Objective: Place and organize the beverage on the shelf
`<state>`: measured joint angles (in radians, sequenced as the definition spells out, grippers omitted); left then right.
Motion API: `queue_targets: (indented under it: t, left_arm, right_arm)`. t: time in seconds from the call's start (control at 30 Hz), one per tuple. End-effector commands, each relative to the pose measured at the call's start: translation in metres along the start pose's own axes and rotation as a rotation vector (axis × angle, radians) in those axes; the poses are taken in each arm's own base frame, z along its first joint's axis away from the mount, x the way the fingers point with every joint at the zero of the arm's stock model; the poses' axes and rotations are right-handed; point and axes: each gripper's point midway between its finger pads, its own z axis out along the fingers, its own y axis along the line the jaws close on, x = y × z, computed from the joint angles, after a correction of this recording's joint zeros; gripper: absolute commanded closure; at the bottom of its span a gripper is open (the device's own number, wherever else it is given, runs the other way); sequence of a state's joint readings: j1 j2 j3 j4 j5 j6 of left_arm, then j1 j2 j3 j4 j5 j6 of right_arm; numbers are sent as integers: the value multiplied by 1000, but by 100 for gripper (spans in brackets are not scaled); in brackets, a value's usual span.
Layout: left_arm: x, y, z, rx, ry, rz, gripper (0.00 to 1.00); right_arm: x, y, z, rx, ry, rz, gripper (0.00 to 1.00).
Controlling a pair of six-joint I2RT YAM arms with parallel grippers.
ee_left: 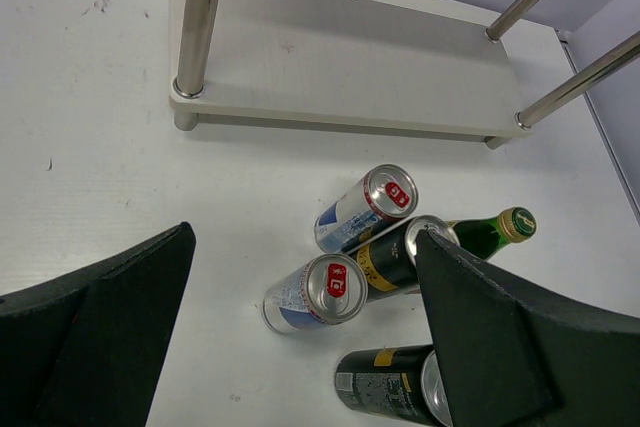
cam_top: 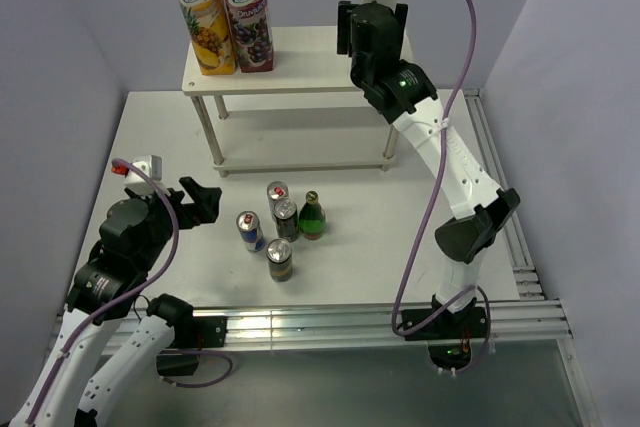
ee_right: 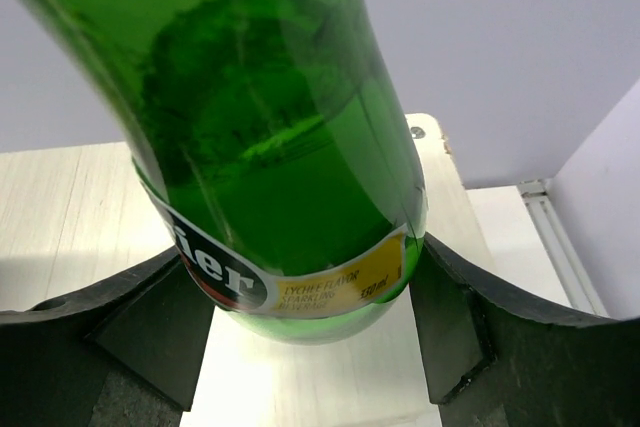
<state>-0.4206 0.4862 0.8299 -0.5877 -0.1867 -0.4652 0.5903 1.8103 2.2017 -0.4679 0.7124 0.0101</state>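
The white two-tier shelf (cam_top: 300, 62) stands at the back of the table. Two juice cartons (cam_top: 205, 17) (cam_top: 248, 12) stand on the left of its top board. My right gripper (cam_top: 372, 32) is over the right of the top board, shut on a small green bottle (ee_right: 280, 147) that stands upright with its base at the board (ee_right: 60, 217); the gripper hides the bottle in the top view. Several cans (cam_top: 279, 259) and a small green bottle (cam_top: 312, 215) stand grouped on the table. My left gripper (cam_top: 195, 202) is open and empty, left of the group.
In the left wrist view the shelf's lower board (ee_left: 350, 67) lies bare beyond the cans (ee_left: 315, 292) and the small bottle (ee_left: 490, 232). Purple walls close in the left, back and right. A metal rail (cam_top: 520, 247) runs along the table's right edge.
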Motion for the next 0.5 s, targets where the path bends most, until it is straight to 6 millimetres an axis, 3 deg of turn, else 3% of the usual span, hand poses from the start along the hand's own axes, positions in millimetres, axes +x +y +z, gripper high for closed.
queue_targets:
  t: [0.0, 0.17, 0.2, 0.3, 0.47]
  left_arm:
    - [-8, 0, 1, -7, -40, -9, 1]
    - [-8, 1, 1, -12, -37, -10, 1]
    - [-7, 2, 2, -14, -36, -9, 1]
    - [-7, 1, 2, -10, -35, -9, 1]
    - [-7, 1, 2, -10, -33, -9, 1]
  right_arm:
    - [-70, -15, -14, -27, -156, 181, 100]
    - [-44, -19, -4, -16, -91, 188, 100]
    - [-29, -17, 1, -16, -61, 191, 100]
    - [-9, -21, 8, -13, -22, 198, 100]
    - [12, -25, 16, -1, 12, 193, 100]
